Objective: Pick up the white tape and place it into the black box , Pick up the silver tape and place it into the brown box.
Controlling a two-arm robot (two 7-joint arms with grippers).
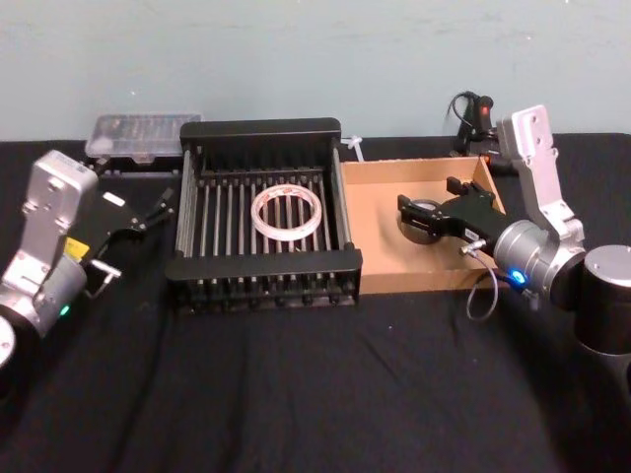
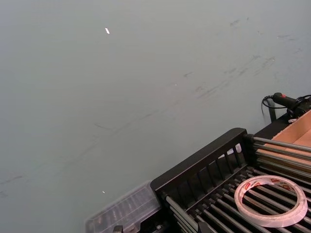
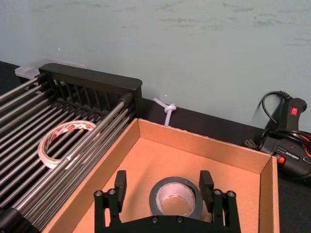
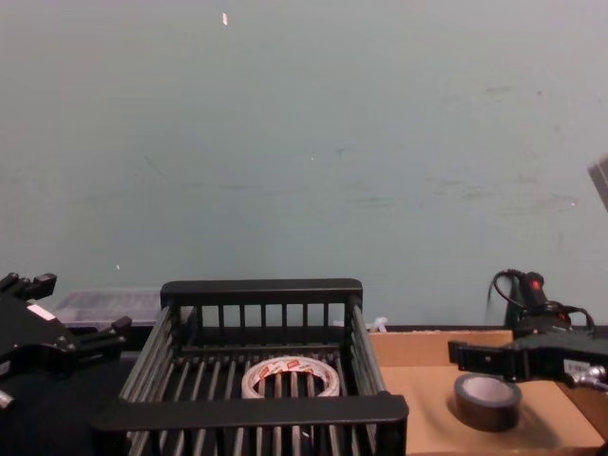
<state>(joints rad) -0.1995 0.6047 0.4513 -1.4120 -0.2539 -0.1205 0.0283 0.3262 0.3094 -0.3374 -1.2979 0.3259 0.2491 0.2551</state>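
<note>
I see the white tape [image 1: 287, 213] lying flat in the black box [image 1: 262, 130]. My right tool [image 3: 165, 190] hangs released over the brown box [image 1: 419, 169], fingers either side of the silver tape [image 3: 176, 197] on its floor. My left tool [image 1: 136, 229] sits open beside the black box

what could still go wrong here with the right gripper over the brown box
The right gripper is open with its fingers on either side of the silver tape, which lies in the brown box. If it lifts off at an angle, a finger might catch the roll and drag it. It could also snag the low cardboard wall and shift the tray. The white tape lies in the black box; the left gripper sits beside that crate.
</note>
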